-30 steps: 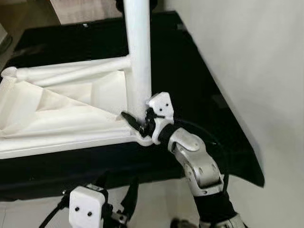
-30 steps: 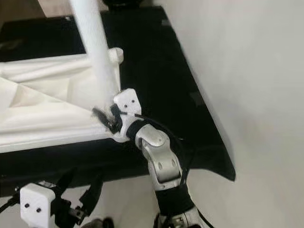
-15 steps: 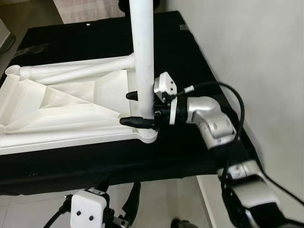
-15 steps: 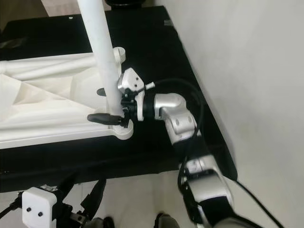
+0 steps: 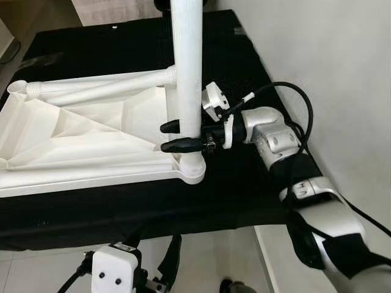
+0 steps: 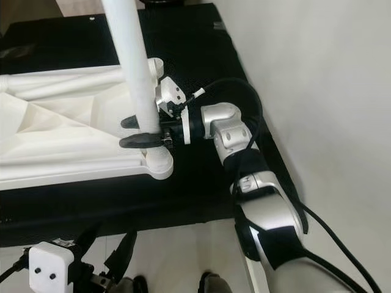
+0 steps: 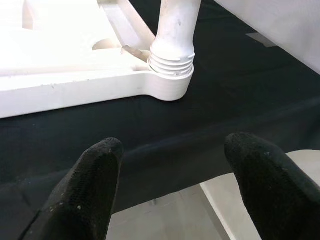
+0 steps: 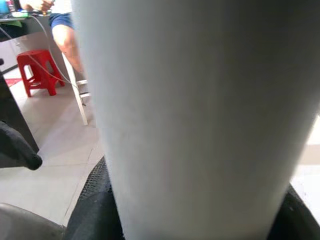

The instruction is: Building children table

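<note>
On the black-draped surface (image 5: 256, 183) lies an upturned white plastic tabletop (image 5: 79, 143), its ribbed underside facing up, with one white leg (image 5: 187, 67) standing upright in the threaded corner socket (image 5: 192, 172) nearest the robot. A second leg (image 5: 98, 88) lies flat along the far edge of the tabletop. The right claw (image 5: 177, 135) reaches in from the right side, level with the surface, and its two black fingers (image 5: 183, 145) straddle the upright leg just above the socket, one on each side, pinching it. From the right wrist, the leg looms close and pale, with a red stool (image 8: 37, 70) and part of a seated person (image 8: 62, 30) behind it on the tiled floor (image 8: 55, 160). The left claw (image 7: 177, 185) hangs low before the surface's near edge, fingers spread wide and holding nothing, looking toward the socket. A white wall (image 5: 342, 73) runs along the right side.
</note>
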You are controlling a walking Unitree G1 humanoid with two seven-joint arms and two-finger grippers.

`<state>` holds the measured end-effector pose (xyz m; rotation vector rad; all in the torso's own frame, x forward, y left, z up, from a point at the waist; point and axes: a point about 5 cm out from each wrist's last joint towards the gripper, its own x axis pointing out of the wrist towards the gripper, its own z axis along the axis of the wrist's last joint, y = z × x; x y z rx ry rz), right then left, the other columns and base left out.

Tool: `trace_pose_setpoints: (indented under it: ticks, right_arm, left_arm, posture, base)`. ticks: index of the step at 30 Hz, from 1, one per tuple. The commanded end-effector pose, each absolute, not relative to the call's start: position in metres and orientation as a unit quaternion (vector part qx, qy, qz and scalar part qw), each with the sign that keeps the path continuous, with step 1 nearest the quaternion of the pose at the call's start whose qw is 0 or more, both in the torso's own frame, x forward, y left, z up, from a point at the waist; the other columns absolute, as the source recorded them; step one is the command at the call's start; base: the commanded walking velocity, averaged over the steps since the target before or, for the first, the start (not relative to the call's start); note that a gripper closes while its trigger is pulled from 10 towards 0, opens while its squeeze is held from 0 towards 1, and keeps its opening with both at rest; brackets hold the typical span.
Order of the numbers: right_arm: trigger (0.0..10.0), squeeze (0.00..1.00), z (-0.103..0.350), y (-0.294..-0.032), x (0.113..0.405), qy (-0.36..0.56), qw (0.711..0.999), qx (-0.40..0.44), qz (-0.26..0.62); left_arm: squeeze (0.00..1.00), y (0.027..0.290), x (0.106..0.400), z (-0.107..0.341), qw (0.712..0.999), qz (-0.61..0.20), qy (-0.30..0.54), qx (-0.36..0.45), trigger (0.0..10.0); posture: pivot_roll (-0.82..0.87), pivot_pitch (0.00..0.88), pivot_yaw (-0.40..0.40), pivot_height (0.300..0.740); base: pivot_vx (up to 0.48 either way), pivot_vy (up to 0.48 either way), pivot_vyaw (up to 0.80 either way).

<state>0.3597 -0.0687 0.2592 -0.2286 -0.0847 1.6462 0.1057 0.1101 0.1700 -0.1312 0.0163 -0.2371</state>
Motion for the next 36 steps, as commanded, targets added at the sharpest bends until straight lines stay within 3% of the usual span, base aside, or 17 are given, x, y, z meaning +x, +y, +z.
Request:
trace_pose_setpoints:
  ticks: [1,5,7,10,11,12,13,14,18,19,26,27,29,30,34,35,36]
  right_arm:
    - [0.0,0.0,0.251,-0.068,0.36,-0.027,0.672,-0.092,0.734]
    - [0.0,0.0,0.248,-0.075,0.361,-0.039,0.688,-0.086,0.719]
    - [0.0,0.0,0.239,-0.09,0.355,-0.055,0.752,-0.084,0.651]
    - [0.0,0.0,0.238,-0.092,0.354,-0.056,0.764,-0.086,0.637]
    - [0.0,0.0,0.229,-0.082,0.352,-0.058,0.831,-0.076,0.548]
    - [0.0,0.0,0.229,-0.082,0.352,-0.058,0.831,-0.076,0.548]
    - [0.0,0.0,0.21,-0.072,0.34,-0.025,0.906,-0.064,0.417]
    - [0.0,0.0,0.192,-0.058,0.314,0.0,0.937,-0.057,0.344]
    - [0.0,0.0,0.182,-0.039,0.284,0.017,0.952,-0.036,0.305]
    - [0.0,0.0,0.183,-0.026,0.283,0.01,0.94,-0.032,0.338]
    - [0.0,0.0,0.187,-0.016,0.295,-0.001,0.93,-0.033,0.367]
    - [4.0,0.0,0.189,-0.017,0.298,0.0,0.932,-0.035,0.361]
    - [4.0,0.0,0.19,-0.018,0.3,0.001,0.934,-0.036,0.356]
    - [10.0,0.0,0.192,-0.019,0.301,-0.007,0.931,-0.034,0.363]
    - [10.0,0.0,0.197,-0.022,0.302,-0.019,0.934,-0.033,0.355]
    - [10.0,1.0,0.201,-0.029,0.302,-0.026,0.94,-0.037,0.339]
    - [10.0,1.0,0.202,-0.04,0.306,-0.031,0.949,-0.042,0.312]
  left_arm:
    - [0.0,0.107,0.103,0.17,0.99,-0.119,0.014,-0.068,10.0]
    - [0.0,0.107,0.103,0.17,0.99,-0.119,0.013,-0.07,10.0]
    - [0.0,0.107,0.103,0.171,0.99,-0.119,0.012,-0.071,10.0]
    - [0.0,0.107,0.103,0.171,0.99,-0.119,0.011,-0.071,10.0]
    - [0.0,0.107,0.103,0.171,0.99,-0.118,0.011,-0.071,10.0]
    - [0.0,0.107,0.103,0.171,0.99,-0.118,0.011,-0.071,10.0]
    - [0.0,0.109,0.103,0.17,0.99,-0.117,0.012,-0.071,10.0]
    - [0.0,0.11,0.105,0.17,0.99,-0.119,0.012,-0.069,10.0]
    - [0.0,0.111,0.107,0.169,0.991,-0.119,0.011,-0.066,10.0]
    - [0.0,0.112,0.109,0.168,0.991,-0.119,0.009,-0.065,10.0]
    - [0.0,0.112,0.113,0.166,0.991,-0.117,0.004,-0.062,10.0]
    - [0.0,0.112,0.113,0.166,0.991,-0.116,0.003,-0.062,10.0]
    - [0.0,0.112,0.114,0.166,0.991,-0.115,0.002,-0.061,10.0]
    - [0.0,0.112,0.114,0.165,0.992,-0.114,0.002,-0.061,10.0]
    - [0.0,0.112,0.115,0.165,0.992,-0.113,0.001,-0.06,10.0]
    - [0.0,0.113,0.116,0.165,0.992,-0.113,0.001,-0.06,10.0]
    - [0.0,0.114,0.117,0.164,0.992,-0.11,0.002,-0.059,10.0]
  posture:
    - [0.15,0.246,-0.012,0.74]
    - [0.13,0.249,-0.012,0.74]
    - [0.12,0.252,-0.018,0.74]
    - [0.12,0.252,-0.018,0.74]
    - [0.11,0.255,-0.022,0.74]
    - [0.11,0.255,-0.022,0.74]
    - [0.1,0.254,-0.013,0.74]
    - [0.1,0.255,-0.002,0.74]
    - [0.1,0.239,0.009,0.74]
    - [0.1,0.229,0.003,0.74]
    - [0.1,0.21,-0.013,0.74]
    - [0.1,0.206,-0.014,0.74]
    - [0.1,0.205,-0.014,0.74]
    - [0.1,0.203,-0.011,0.74]
    - [0.09,0.201,-0.007,0.74]
    - [0.09,0.201,-0.007,0.74]
    - [0.1,0.197,0.0,0.74]
  base:
    - [0.0,0.0,0.0]
    - [0.0,0.0,0.0]
    - [0.0,0.0,0.0]
    - [0.0,0.0,0.0]
    - [0.0,0.0,0.0]
    - [0.0,0.0,0.0]
    - [0.0,0.0,0.0]
    - [0.0,0.0,0.0]
    - [0.0,0.0,0.0]
    - [0.0,0.0,0.0]
    - [0.0,0.0,0.0]
    - [0.0,0.0,0.0]
    - [0.0,0.0,0.0]
    - [0.0,0.0,0.0]
    - [0.0,0.0,0.0]
    - [0.0,0.0,0.0]
    - [0.0,0.0,0.0]
